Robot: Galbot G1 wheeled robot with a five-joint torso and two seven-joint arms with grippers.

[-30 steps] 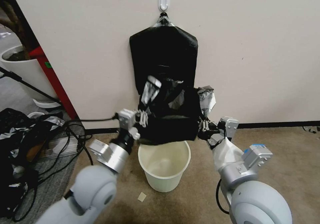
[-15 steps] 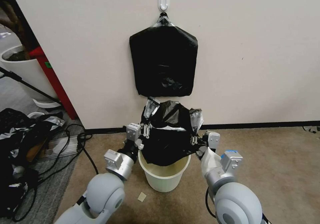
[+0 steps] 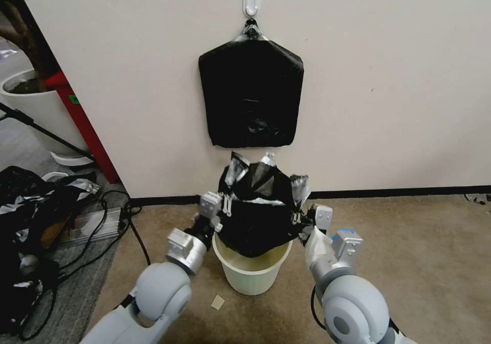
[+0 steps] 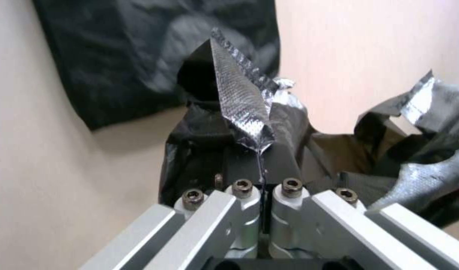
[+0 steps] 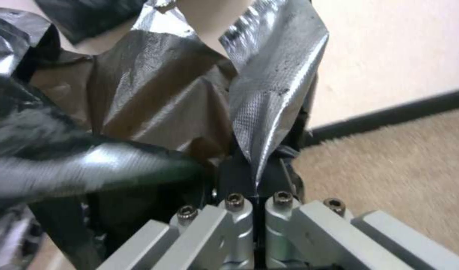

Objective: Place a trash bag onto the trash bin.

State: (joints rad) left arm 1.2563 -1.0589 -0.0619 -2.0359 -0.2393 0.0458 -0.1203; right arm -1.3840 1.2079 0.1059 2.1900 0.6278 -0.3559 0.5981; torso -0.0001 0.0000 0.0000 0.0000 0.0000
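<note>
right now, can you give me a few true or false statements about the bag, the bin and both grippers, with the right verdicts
1. Both grippers are shut on the trash bag. True: the left gripper pinches its left edge and the right gripper its right edge.
2. The bag lies flat on the carpet beside the bin. False: it is held over the trash bin, its bottom hanging into the opening.
3. The bag's mouth is already folded over the bin's rim. False: the top edges stand above the rim, still gripped.
4. A flat black pack hangs from a wall hook above the bin. True.
5. The bin lies tipped on its side. False: it stands upright on the carpet.
</note>
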